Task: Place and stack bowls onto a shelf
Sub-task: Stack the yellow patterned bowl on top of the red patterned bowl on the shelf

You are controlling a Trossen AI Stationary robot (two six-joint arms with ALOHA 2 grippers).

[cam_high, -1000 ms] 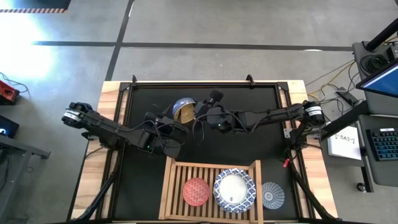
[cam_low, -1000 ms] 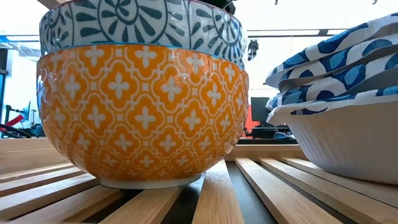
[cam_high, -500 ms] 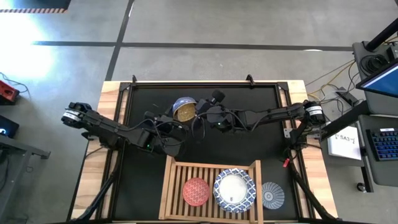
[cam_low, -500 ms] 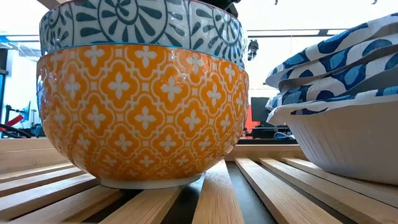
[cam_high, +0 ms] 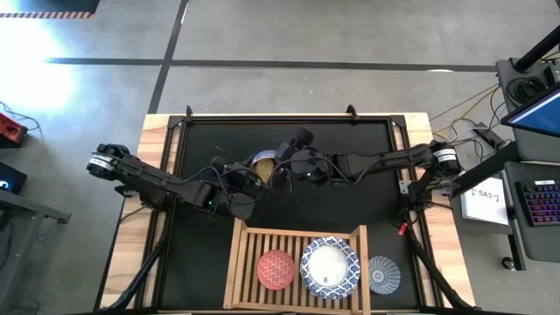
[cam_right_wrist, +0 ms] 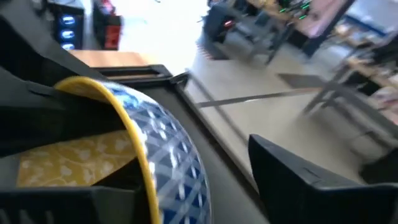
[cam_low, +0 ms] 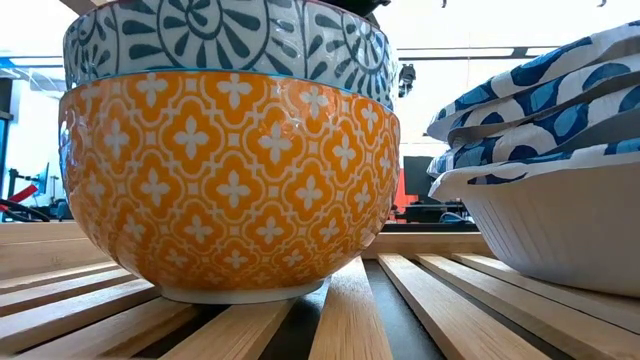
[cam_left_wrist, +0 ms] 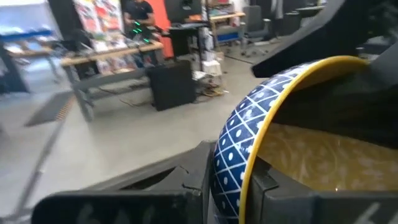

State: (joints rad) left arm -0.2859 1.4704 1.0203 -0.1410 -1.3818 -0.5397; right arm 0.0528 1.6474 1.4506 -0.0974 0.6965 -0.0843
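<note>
One shelf (cam_high: 297, 234), two hands (cam_high: 248, 178) (cam_high: 284, 164)

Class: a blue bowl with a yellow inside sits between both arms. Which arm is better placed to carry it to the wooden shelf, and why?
Probably the left. In its wrist view the left gripper clamps the blue bowl's rim, while the right gripper's fingers stand apart. The shelf lies just in front.

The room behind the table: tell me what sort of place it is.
Probably a robotics lab or workshop. The left wrist view shows a long workbench piled with gear on a bare concrete floor, with a person at the back. The high view shows a keyboard beside the table.
</note>
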